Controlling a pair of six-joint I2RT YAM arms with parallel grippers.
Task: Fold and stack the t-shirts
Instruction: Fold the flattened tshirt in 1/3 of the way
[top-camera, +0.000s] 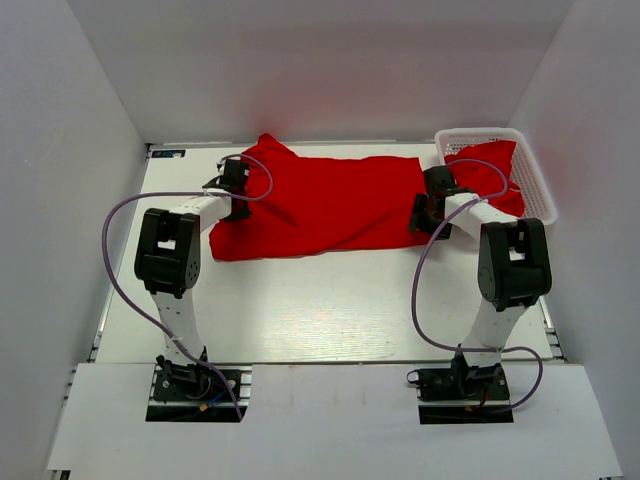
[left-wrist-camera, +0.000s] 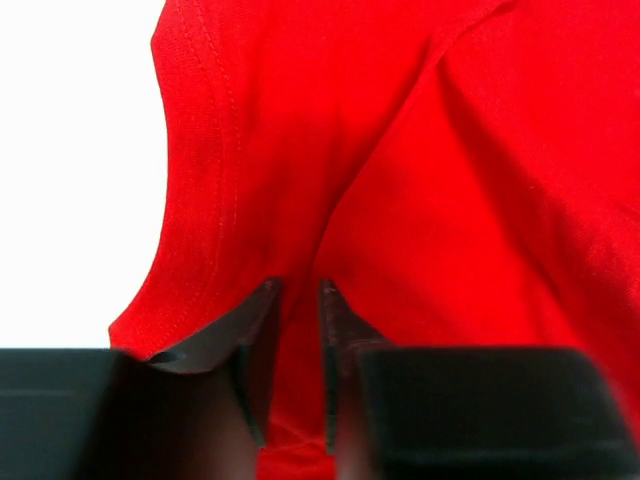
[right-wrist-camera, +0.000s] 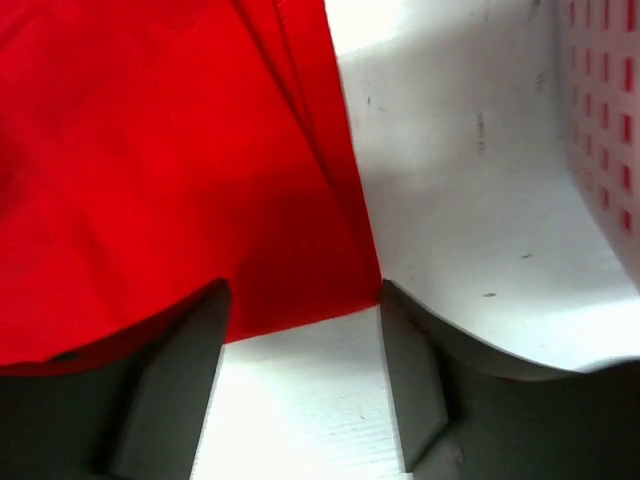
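Your left gripper (left-wrist-camera: 298, 292), jaws narrow, pinched soft plain red cloth t-shirt (top-camera: 330, 205) beside stitched sleeve hem; your right gripper (right-wrist-camera: 302, 300) gaped wide, straddling shirt's corner.

Seen from above, the tips of the left gripper (left-wrist-camera: 297, 288) and the right gripper (right-wrist-camera: 305, 295) are hidden beneath their own wrists. In the left wrist view the dark fingers (left-wrist-camera: 255, 335) are blurred. A narrow strip of the plain bright red cloth t-shirt (left-wrist-camera: 450, 200) lies between them; whether they pinch it cannot be told. That shirt runs off the top and right edges. The white plastic lattice basket (right-wrist-camera: 600, 120) is cut off at the right wrist view's edge. Its wall and the right arm (top-camera: 480, 215) partly hide a heap of red cloth (top-camera: 490, 162); how many shirts is unclear.
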